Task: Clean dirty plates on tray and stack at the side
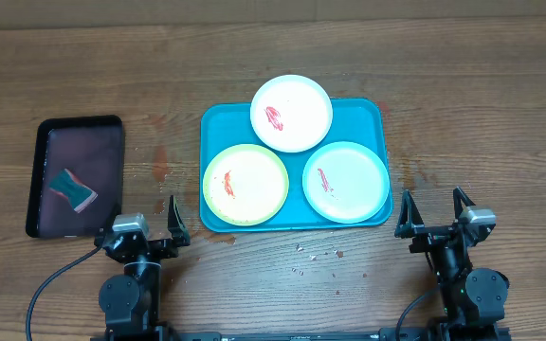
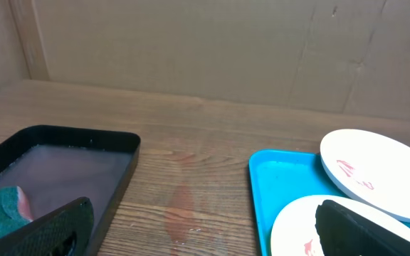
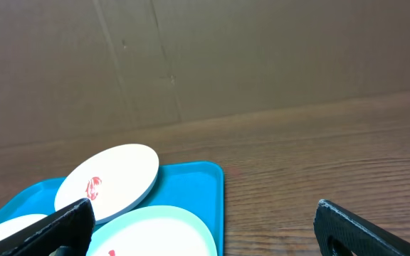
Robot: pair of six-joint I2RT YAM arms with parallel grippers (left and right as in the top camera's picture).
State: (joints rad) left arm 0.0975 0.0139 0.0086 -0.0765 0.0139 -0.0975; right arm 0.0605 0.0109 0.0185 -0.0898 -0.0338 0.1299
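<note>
The right gripper (image 3: 205, 210) hangs low over the wooden tabletop (image 3: 333, 156), and its two dark fingers (image 3: 365, 231) stand wide apart with nothing between them. On the left lies the teal tray (image 3: 208, 178). A white plate (image 3: 116, 174) with a red smear (image 3: 93, 188) sits tilted on the tray's side toward the far edge of the tabletop. A pale mint plate (image 3: 159, 227) lies nearer. Only a sliver of a third plate (image 3: 6, 229) shows. A brown cardboard wall (image 3: 262, 57) rises at the far edge.
</note>
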